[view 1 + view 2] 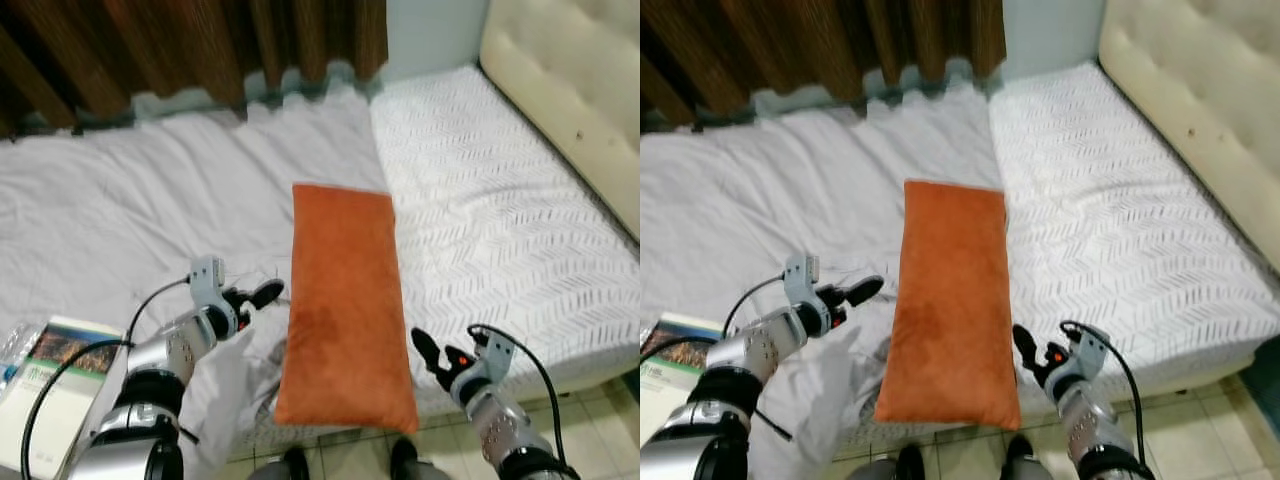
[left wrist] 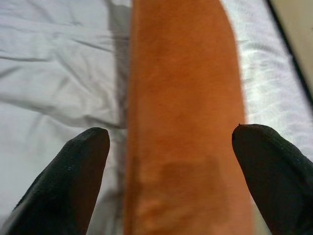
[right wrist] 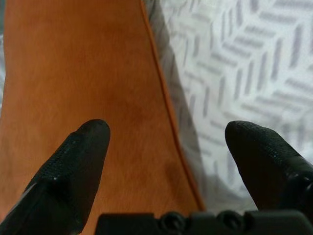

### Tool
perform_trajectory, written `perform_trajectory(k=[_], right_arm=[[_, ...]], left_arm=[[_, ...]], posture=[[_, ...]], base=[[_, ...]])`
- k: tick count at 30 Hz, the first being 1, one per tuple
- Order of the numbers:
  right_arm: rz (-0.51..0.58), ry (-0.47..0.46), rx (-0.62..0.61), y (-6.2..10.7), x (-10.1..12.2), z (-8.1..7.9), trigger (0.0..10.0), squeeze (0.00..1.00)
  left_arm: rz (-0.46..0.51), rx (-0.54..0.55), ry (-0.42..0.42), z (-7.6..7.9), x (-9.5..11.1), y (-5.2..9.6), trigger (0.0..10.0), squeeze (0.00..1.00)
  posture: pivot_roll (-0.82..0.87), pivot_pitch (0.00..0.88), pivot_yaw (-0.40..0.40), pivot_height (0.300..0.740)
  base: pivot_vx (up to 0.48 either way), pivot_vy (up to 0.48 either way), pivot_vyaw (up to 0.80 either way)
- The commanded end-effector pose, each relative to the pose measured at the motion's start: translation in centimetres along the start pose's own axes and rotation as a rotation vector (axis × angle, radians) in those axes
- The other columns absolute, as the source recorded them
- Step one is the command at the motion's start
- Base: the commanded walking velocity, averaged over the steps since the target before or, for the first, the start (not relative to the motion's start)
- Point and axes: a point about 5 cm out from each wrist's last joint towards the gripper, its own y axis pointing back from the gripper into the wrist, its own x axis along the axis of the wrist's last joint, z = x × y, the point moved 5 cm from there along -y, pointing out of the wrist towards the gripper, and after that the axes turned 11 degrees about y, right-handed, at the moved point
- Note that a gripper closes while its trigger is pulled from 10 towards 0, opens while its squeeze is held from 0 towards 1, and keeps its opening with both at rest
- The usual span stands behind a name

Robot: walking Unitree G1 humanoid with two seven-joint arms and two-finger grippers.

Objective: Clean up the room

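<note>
A long orange cushion (image 1: 343,300) lies lengthwise across the bed, its near end hanging over the front edge. My left gripper (image 1: 258,297) sits just left of the cushion's near half, open, fingers (image 2: 73,181) straddling its left edge. My right gripper (image 1: 428,352) hovers at the cushion's near right corner, open, with one finger (image 3: 68,171) over the orange fabric and the other over the patterned mattress. Neither holds anything.
A crumpled white sheet (image 1: 120,210) covers the left of the bed; bare patterned mattress (image 1: 480,200) lies on the right. A cream padded headboard (image 1: 570,90) stands at far right, brown curtains (image 1: 180,45) behind. A book (image 1: 55,370) lies near left. Tiled floor (image 1: 590,420) shows below.
</note>
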Motion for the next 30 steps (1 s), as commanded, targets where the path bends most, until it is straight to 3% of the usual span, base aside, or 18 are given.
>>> perform_trajectory(k=[1, 8, 9, 13, 17, 22, 23, 30], right_arm=[[-0.014, -0.014, -0.004, 0.1, -0.6, 0.2, 10.0, 0.00], [0.049, -0.015, -0.013, -0.8, 1.7, -0.1, 10.0, 0.00], [0.087, -0.009, -0.027, -1.3, 2.9, -0.4, 10.0, 0.00], [0.133, -0.013, -0.039, -1.9, 4.2, -1.0, 10.0, 0.00], [0.192, -0.060, 0.001, -3.0, 5.9, -3.3, 10.0, 0.00], [0.172, -0.087, 0.064, -3.6, 4.9, -5.7, 10.0, 0.00], [0.153, -0.105, 0.101, -3.7, 4.1, -6.9, 10.0, 0.00], [0.091, -0.151, 0.128, -3.5, 1.6, -8.4, 10.0, 0.00]], left_arm=[[-0.021, 0.014, 0.052, -0.9, -0.4, 0.4, 10.0, 0.00], [-0.050, 0.001, 0.076, -0.2, -1.2, -0.4, 10.0, 0.00], [-0.064, -0.003, 0.107, 0.1, -1.9, -0.9, 10.0, 0.00], [-0.072, -0.007, 0.121, 0.4, -2.7, -1.4, 10.0, 0.00], [-0.084, -0.067, 0.136, 1.6, -3.4, -1.9, 10.0, 0.00], [-0.073, -0.047, 0.128, 1.6, -3.4, -2.2, 10.0, 0.00], [-0.078, -0.061, 0.130, 2.0, -3.5, -2.4, 10.0, 0.00], [-0.120, -0.028, 0.107, 1.6, -4.9, -2.4, 10.0, 0.00]], posture=[[0.08, 0.369, 0.129, 0.740], [0.08, 0.448, 0.141, 0.740], [0.08, 0.480, 0.146, 0.740], [0.08, 0.486, 0.149, 0.740], [0.06, 0.510, 0.154, 0.740], [0.05, 0.515, 0.153, 0.740], [0.05, 0.518, 0.155, 0.740], [0.05, 0.515, 0.156, 0.740]], base=[[0.000, 0.000, 0.00], [0.000, 0.000, 0.00], [0.000, 0.000, 0.00], [0.000, 0.000, 0.00], [0.000, 0.000, 0.00], [0.000, 0.000, 0.00], [0.000, 0.000, 0.00], [0.000, 0.000, 0.00]])
